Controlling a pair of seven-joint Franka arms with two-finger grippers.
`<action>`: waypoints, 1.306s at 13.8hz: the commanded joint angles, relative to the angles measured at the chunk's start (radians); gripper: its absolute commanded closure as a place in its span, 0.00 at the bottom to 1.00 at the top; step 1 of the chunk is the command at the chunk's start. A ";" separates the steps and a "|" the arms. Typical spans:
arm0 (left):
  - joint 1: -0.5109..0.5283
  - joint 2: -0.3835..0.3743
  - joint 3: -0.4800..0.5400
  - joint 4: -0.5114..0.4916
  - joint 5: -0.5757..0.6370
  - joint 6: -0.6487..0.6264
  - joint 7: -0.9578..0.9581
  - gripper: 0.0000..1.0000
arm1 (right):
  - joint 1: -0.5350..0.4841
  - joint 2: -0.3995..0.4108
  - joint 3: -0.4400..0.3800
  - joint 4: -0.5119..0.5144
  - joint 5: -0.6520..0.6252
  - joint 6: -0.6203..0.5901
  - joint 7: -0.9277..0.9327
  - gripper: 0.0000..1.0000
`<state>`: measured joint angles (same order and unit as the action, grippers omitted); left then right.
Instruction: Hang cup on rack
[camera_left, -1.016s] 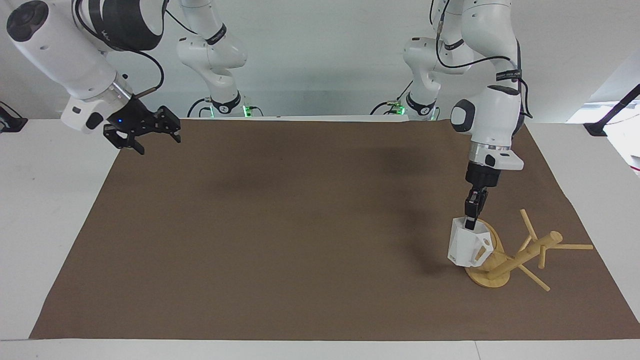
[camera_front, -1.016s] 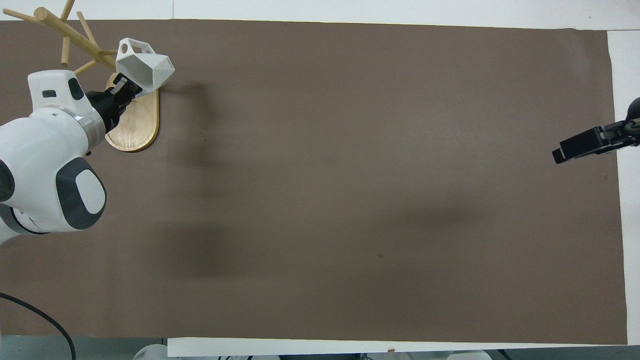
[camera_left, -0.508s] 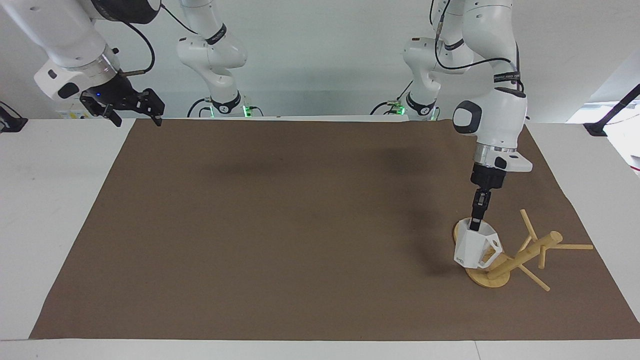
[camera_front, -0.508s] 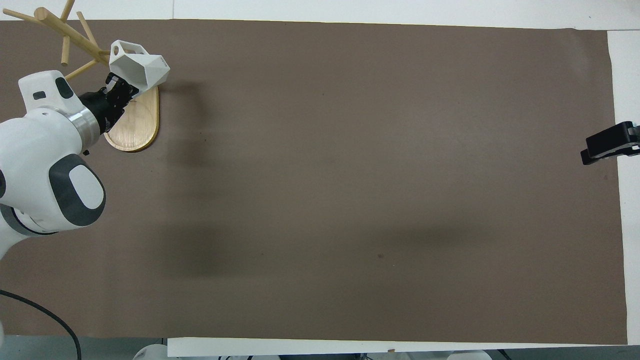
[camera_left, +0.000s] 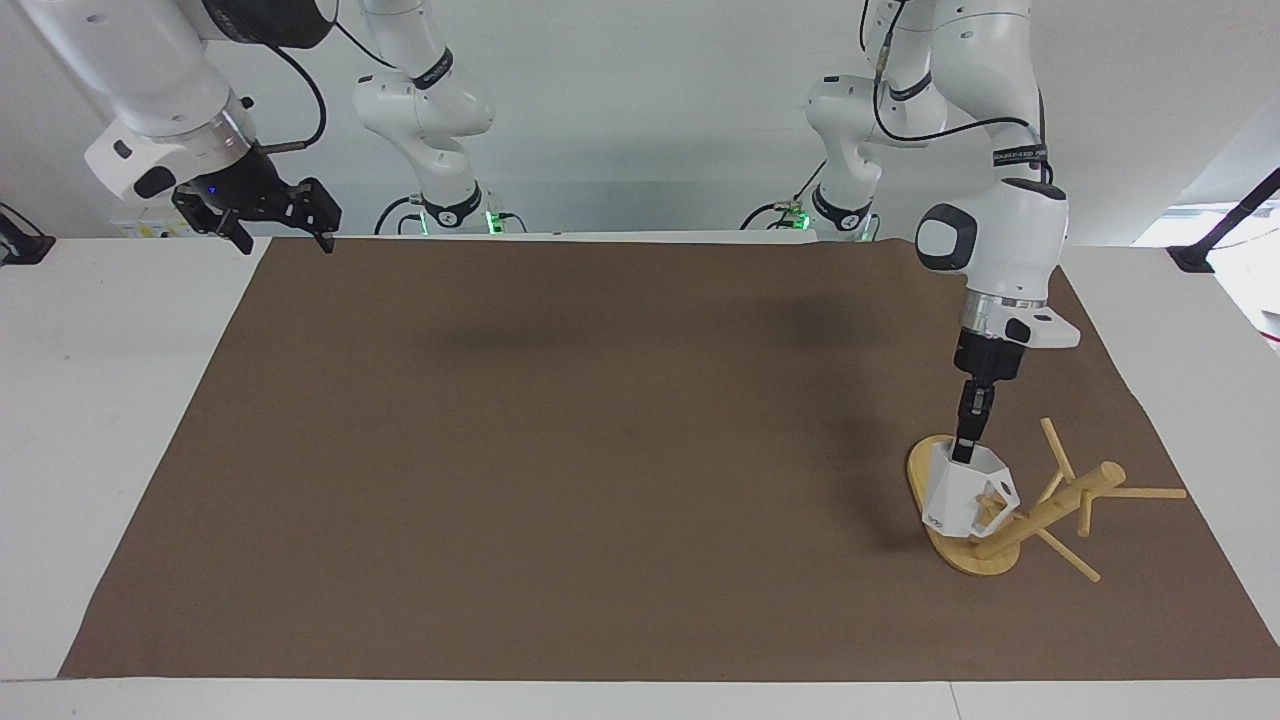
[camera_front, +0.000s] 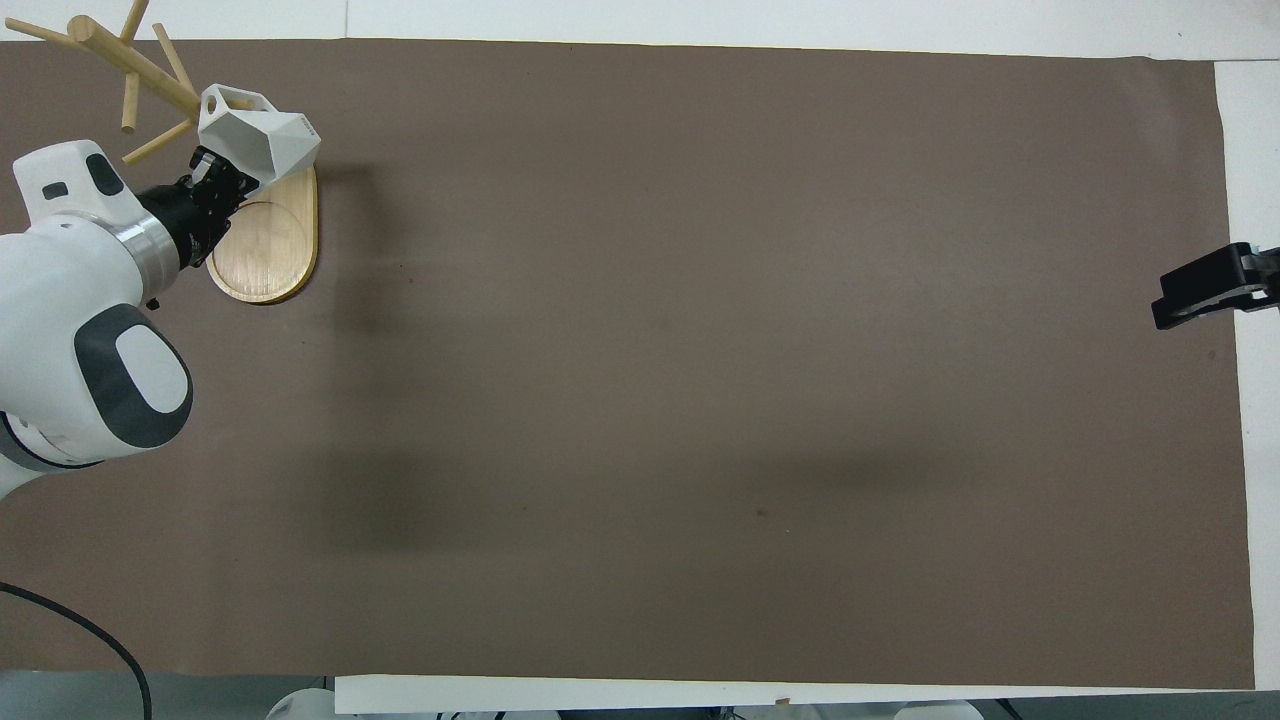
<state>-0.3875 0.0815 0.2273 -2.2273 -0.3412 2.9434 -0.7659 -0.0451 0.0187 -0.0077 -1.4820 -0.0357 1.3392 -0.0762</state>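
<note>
**Cup held at the rack, handle against a peg**

The left gripper (camera_left: 966, 450) is clamped on the rim of the cup (camera_left: 960, 495), pointing down at a tilt, and the cup hangs directly at its 6 o'clock in the facing view. The cup is over the oval base of the rack (camera_left: 1010, 520), at the left arm's end of the tabletop (camera_left: 560, 420). Its squared handle faces the post, at the cup's 3 o'clock in the facing view, and a peg tip shows right at the handle's hole; whether the peg has passed through it cannot be told.

In the overhead view the cup (camera_front: 262, 143) sits at about 1 o'clock from the left gripper (camera_front: 212, 172), with the rack (camera_front: 265, 240) base under both and the post leaning up toward 11 o'clock.

Count: one cup, one rack, two arms. On the rack, six pegs can be counted in the facing view.

Writing: a small dark mark sits low on the cup's side in both views, too small to read. Black lettering runs along a band on the left arm, also unreadable.

The right gripper (camera_left: 270, 215) waits up in the air with its fingers spread apart, over the edge of the brown mat (camera_left: 500, 480) at the right arm's end; in the overhead view the right gripper (camera_front: 1200, 295) shows at 3 o'clock.
</note>
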 joint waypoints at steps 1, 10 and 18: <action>0.025 -0.002 -0.011 0.011 -0.022 -0.052 0.017 1.00 | -0.006 -0.002 0.005 0.006 -0.021 -0.008 0.009 0.00; 0.033 -0.008 0.001 0.073 -0.021 -0.228 0.024 0.20 | -0.021 -0.011 0.000 -0.011 -0.019 -0.002 0.010 0.00; 0.099 -0.103 0.014 0.348 0.313 -1.066 0.261 0.00 | 0.002 -0.057 -0.017 -0.081 -0.016 0.023 0.013 0.00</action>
<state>-0.2887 -0.0173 0.2460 -1.9639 -0.1170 2.0394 -0.5609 -0.0558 0.0067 -0.0144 -1.5079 -0.0368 1.3391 -0.0760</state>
